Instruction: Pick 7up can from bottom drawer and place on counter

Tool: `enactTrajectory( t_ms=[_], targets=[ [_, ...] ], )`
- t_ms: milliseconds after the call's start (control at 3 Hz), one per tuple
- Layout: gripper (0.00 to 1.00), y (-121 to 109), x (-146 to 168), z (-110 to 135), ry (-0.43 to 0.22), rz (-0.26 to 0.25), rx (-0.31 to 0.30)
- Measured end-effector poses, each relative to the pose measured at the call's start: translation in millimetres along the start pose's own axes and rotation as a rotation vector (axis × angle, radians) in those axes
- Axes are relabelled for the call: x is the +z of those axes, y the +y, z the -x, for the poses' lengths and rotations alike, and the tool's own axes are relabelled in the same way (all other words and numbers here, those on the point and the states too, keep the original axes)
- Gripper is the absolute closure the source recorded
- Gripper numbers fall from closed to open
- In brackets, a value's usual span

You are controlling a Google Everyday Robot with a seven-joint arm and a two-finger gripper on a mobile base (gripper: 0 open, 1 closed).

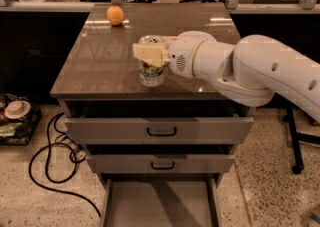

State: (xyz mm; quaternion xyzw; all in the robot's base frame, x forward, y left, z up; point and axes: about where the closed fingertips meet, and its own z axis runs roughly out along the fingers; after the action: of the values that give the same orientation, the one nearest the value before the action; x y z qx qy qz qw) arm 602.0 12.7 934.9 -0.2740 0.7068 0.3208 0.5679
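Tool (150,55) around 7up can (151,76); arm (260,71) level over counter (100,66)

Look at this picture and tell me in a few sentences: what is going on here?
A robot arm reaches in from the right across the counter. Its gripper is closed around the top of a can, held upright near the counter's front edge. Whether the can is touching the surface cannot be told. An orange sits at the far edge. Below, the bottom drawer stands open, so the can is out of it and about to be set down.
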Motion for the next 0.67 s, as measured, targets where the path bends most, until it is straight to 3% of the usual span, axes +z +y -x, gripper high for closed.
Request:
enactTrajectory(
  t_ms=[667],
  targets=[
    [1.00,23.6,84.8,-7.1,0.010,0.212,-0.022]
  ],
)
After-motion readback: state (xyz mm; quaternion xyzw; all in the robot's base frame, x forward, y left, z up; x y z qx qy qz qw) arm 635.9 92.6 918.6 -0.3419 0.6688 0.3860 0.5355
